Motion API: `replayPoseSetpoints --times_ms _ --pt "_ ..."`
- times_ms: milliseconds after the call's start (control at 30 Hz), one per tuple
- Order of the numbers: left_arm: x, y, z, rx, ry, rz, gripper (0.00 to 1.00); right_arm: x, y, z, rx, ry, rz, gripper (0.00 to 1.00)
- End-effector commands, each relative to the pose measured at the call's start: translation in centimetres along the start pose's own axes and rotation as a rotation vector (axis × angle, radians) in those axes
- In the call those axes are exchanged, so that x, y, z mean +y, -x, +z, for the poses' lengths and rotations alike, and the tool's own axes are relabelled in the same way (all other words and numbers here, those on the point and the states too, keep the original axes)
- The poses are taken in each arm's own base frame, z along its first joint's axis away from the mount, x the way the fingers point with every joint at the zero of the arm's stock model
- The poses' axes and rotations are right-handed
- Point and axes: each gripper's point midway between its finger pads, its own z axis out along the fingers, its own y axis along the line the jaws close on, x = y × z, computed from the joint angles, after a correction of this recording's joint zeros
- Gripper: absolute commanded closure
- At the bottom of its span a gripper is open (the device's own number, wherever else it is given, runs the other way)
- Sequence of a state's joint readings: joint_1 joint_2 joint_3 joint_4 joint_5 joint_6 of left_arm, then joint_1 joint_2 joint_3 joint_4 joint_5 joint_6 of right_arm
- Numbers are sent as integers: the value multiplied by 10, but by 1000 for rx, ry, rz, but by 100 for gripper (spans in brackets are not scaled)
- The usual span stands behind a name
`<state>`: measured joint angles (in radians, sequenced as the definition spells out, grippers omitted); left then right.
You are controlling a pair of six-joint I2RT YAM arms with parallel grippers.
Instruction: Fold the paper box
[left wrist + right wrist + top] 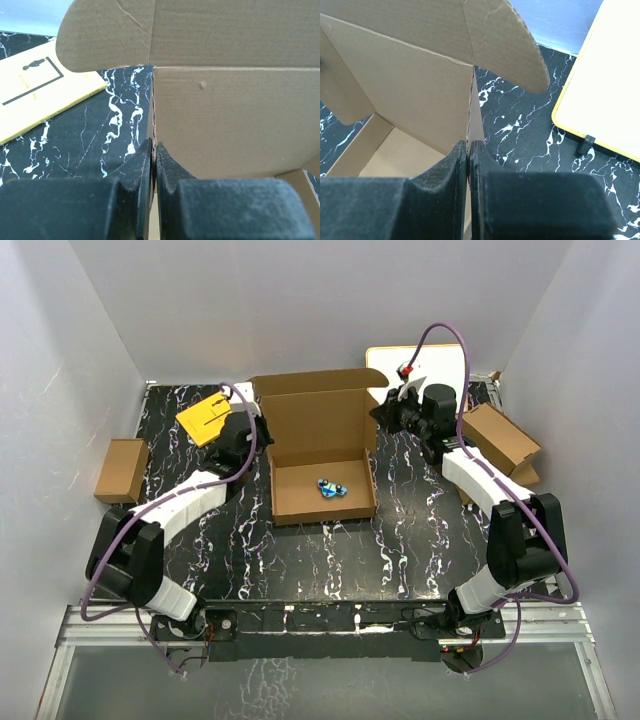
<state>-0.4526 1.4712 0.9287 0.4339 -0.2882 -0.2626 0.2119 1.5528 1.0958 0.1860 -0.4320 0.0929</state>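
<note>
Brown corrugated paper box (318, 420), tray formed, lid upright, side walls pinched inside left gripper (154, 150) and right gripper (469, 148).

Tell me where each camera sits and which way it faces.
Top: above, behind the arms, looking down at the table; both arms show.
Left wrist: on the left arm, looking along the left gripper, shut on a wall of the paper box.
Right wrist: on the right arm, looking along the right gripper, shut on the opposite wall.
All share the paper box.
</note>
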Motion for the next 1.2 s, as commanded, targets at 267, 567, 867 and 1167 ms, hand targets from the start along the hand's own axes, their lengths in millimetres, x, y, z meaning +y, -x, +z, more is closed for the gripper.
replayPoseSetpoints --times_ms 267,567,867,1167 --pt "-56 35 23 -187 -72 -12 100 41 69 21 -229 106 13 92" --pt "-69 20 22 -225 -73 -10 100 38 66 24 -282 68 37 92" --pt "-72 5 9 -229 -61 -6 100 45 53 11 -288 16 77 92" --pt "-82 -10 -2 -227 -63 4 100 51 34 -2 -276 1 103 92"
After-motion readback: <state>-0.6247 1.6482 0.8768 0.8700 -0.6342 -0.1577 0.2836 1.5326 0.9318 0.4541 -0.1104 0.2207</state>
